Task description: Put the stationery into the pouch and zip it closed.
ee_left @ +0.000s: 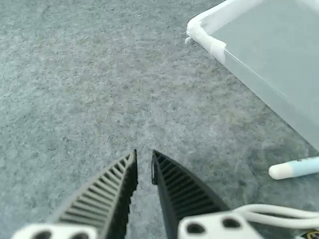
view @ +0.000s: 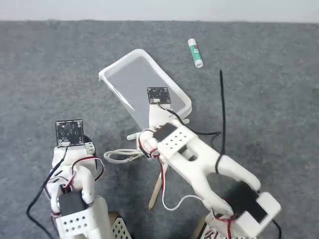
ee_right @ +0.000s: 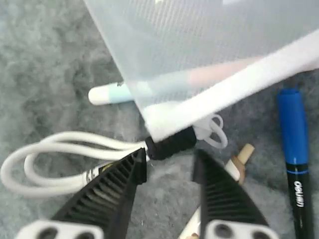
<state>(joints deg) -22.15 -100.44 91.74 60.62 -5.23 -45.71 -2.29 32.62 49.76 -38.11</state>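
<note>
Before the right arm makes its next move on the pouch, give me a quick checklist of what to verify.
1. Right pincer open: ok, jaws apart.
2. Pouch corner lined up: ok, just ahead of that pincer.
3. Stationery inside the pouch: not ok; blue pen, pencil and glue stick lie outside on the mat.
4. Pouch mouth open: cannot tell.
5. Left pincer free: ok, empty over bare mat.
</note>
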